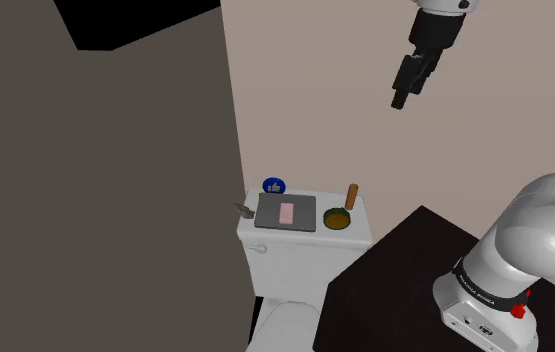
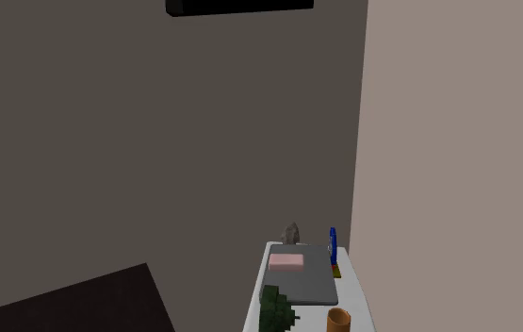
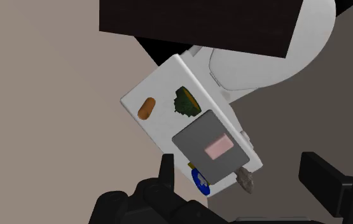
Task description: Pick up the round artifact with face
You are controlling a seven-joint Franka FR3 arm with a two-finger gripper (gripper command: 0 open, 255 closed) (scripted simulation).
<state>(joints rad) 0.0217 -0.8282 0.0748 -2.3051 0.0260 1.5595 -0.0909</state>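
A small blue round disc (image 1: pixel 273 186) with a white mark on its face stands on edge at the back of the white toilet tank lid (image 1: pixel 353 236), against the wall. It shows as a thin blue edge (image 2: pixel 333 247) in the second exterior view. A round dark green piece (image 1: pixel 337 218) with a yellowish middle lies further along the lid. My black gripper (image 1: pixel 401 96) hangs open high above the tank, far from both. In the wrist view its fingers (image 3: pixel 166 168) stand wide apart, with the blue disc (image 3: pixel 200 181) and the green piece (image 3: pixel 186 102) far below.
A grey tray (image 1: pixel 305 214) holding a pink block (image 1: pixel 286 212) covers the lid's middle. A brown cylinder (image 1: pixel 351 196) stands by the green piece, and a small grey object (image 1: pixel 246 209) sits at the lid's other end. The toilet bowl (image 1: pixel 285 325) and the dark stand (image 1: pixel 405 270) lie below.
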